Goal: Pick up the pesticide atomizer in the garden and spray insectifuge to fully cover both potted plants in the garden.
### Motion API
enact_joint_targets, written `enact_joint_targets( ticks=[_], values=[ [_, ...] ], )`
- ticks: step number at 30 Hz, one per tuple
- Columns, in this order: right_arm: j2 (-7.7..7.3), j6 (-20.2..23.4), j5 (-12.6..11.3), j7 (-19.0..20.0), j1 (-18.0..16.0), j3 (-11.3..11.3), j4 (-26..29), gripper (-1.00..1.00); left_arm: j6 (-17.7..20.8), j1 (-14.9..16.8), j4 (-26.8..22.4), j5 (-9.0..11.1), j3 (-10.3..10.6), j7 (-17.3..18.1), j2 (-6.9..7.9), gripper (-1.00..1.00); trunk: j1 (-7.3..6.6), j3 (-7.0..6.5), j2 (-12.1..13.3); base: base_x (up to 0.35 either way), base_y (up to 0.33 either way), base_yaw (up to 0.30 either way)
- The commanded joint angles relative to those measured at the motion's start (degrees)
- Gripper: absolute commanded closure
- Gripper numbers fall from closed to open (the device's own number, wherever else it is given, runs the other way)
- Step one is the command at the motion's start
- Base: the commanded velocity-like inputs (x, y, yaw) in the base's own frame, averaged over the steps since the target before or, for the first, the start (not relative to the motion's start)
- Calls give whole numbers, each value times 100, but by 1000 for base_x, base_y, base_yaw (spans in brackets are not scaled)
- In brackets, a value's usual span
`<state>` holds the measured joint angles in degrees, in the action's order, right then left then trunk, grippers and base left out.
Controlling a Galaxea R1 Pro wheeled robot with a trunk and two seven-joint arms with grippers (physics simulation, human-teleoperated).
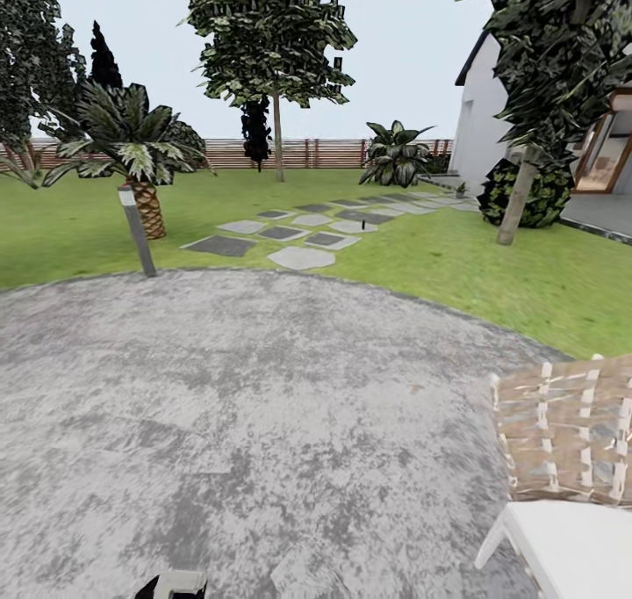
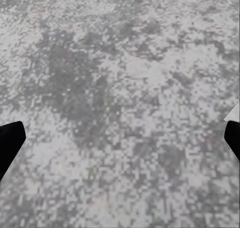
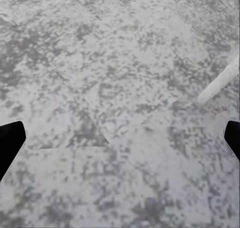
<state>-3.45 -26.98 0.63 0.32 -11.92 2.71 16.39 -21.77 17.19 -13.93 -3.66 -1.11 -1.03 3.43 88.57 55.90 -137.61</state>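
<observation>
Grey mottled paving of the round patio (image 1: 263, 406) across the near half of the head view, green lawn (image 1: 70, 230) of the garden beyond, from 9 to 3 o'clock. Pale stepping stones (image 1: 298, 230) running off toward 1 o'clock, ending near a white house wall (image 1: 478, 133). Brown slatted fence (image 1: 325, 153) at 12 o'clock, far back. Short lamp post (image 1: 137, 230) at 10 o'clock on the patio edge, low palm (image 1: 136, 151) just behind. White chair (image 1: 570, 551) with woven cushion (image 1: 566, 432) at 4 o'clock, close by.

Tiny dark upright speck (image 1: 375, 225) among the stones, possibly the pesticide atomizer; too small to tell. Small green tuft (image 1: 461, 189) by the far end of the path, perhaps one of the potted plants; equally unsure.

Left wrist view: left hand (image 2: 120, 143) spread wide, dark fingertips (image 2: 10, 143) at opposite edges, nothing held, bare paving underneath.

Right wrist view: right hand (image 3: 120, 143) likewise wide open and empty over paving, with a white bar (image 3: 220, 82) nearby, likely a chair leg.

Judged step: approach only, nothing picked up yet. Next move: drive toward 1 o'clock along the stones, confirm the speck up close, then lower one open hand around its handle.
</observation>
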Motion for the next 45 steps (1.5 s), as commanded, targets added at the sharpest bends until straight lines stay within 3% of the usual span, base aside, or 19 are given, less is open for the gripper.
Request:
enact_joint_targets(
  ticks=[1, 45],
  values=[
    [2, -18, 7, 3, -3, 19, -4, -100, -18, 3, 5, -39, -10, -11, 0, -100, 2, 5, -2, 340, 0, 0],
    [2, -18, 7, 3, -3, 19, -4, -100, -20, 3, 5, -39, -11, -11, 0, -100, 2, 5, -2, 340, 0, 0]
  ],
)
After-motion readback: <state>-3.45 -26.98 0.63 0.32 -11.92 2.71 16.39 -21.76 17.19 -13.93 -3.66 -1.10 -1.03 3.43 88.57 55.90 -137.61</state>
